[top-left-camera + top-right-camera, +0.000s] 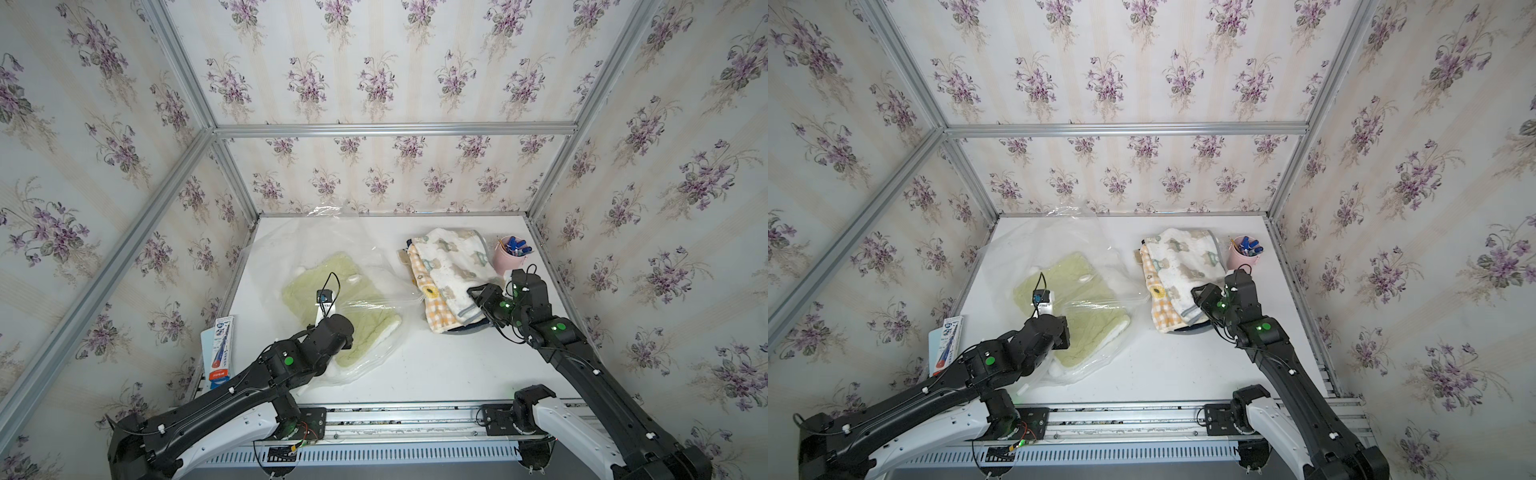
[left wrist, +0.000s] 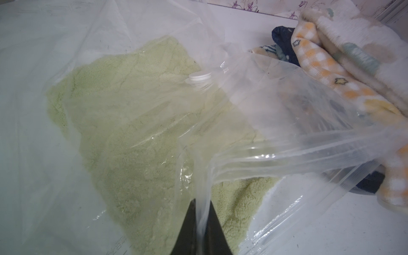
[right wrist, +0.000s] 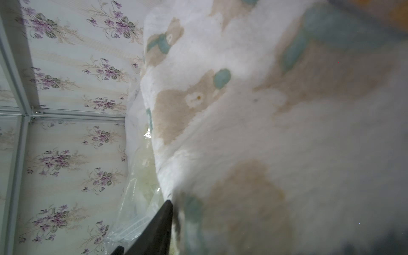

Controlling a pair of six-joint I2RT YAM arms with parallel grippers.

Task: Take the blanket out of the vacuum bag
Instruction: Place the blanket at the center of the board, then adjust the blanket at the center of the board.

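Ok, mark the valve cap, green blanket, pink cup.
valve cap (image 2: pixel 199 76), left wrist view, flat white top
green blanket (image 1: pixel 365 328), in a top view, fleece surface
pink cup (image 1: pixel 505 262), in a top view, outer wall

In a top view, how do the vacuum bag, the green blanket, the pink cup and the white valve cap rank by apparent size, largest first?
1. vacuum bag, spreading beyond the blanket inside it
2. green blanket
3. pink cup
4. valve cap, clearly the smallest
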